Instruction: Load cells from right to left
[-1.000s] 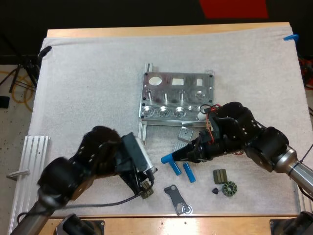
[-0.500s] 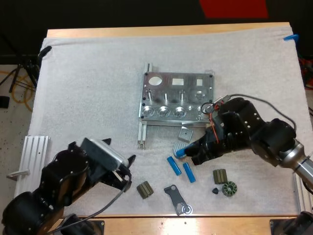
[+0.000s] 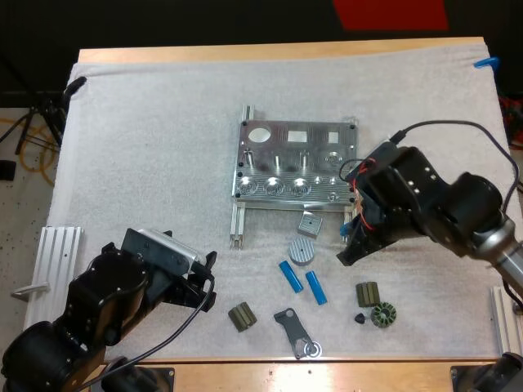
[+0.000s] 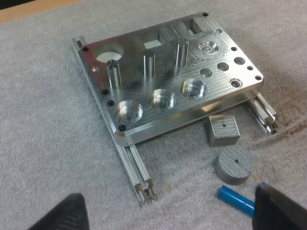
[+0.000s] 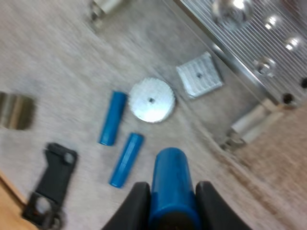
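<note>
The metal fixture (image 3: 294,167) lies mid-mat with three round pockets along its near edge. My right gripper (image 3: 347,251) hovers by the fixture's near right corner, shut on a blue cylinder (image 5: 170,184) that stands up between its fingers (image 5: 135,203). Two more blue cylinders (image 3: 290,276) (image 3: 316,287) lie on the mat just left of that gripper; the right wrist view has them (image 5: 112,118) (image 5: 126,159) to the left of the held one. My left gripper (image 3: 200,282) is high at the front left, open, with its fingers (image 4: 72,215) wide apart and nothing between them; the fixture (image 4: 168,91) is ahead of it.
A round metal disc (image 3: 302,251) and a square block (image 3: 309,223) sit in front of the fixture. Dark parts lie near the front edge: a ribbed piece (image 3: 241,317), a bracket (image 3: 294,331), a gear (image 3: 382,314). An aluminium rail (image 3: 57,269) lies at the left.
My right gripper has risen with the blue cylinder and moved right, toward the fixture's near right corner. The left arm has drawn back to the front left, leaving the ribbed piece on the mat.
</note>
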Available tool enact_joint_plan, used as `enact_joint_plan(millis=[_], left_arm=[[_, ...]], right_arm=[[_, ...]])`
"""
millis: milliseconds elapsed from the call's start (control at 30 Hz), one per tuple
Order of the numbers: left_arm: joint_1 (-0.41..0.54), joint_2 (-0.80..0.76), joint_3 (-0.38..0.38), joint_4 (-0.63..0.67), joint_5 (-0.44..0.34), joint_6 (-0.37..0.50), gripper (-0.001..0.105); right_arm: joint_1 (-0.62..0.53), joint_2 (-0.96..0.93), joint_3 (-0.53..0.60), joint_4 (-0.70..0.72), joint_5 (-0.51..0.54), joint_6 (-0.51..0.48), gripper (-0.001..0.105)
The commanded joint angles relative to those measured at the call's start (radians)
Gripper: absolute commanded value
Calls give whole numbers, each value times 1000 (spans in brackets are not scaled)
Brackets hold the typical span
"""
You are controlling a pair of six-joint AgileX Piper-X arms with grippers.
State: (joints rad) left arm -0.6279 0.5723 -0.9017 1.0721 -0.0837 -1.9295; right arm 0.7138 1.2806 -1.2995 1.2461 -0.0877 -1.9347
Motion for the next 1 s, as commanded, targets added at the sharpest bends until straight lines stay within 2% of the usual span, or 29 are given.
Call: enact_joint_plan(millis=[0,233,467,767,967], left_arm=[[-4,-3,-9,2,-18,-8,68],[-4,-3,-9,0,-18,1,68],[-4,-3,-9,0,-18,1,68],[-4,-3,-9,0,-18,1,68],[-4,-3,-9,0,-18,1,68]], right_arm=[[-2,18,-32,25,24,-23,6],[-2,134,-119,105,46,-52,6],[-22,262,-218,134,162,-92,6],[-144,373,-328,122,150,-87,6],[-176,420,-336,85,103,-87,6]])
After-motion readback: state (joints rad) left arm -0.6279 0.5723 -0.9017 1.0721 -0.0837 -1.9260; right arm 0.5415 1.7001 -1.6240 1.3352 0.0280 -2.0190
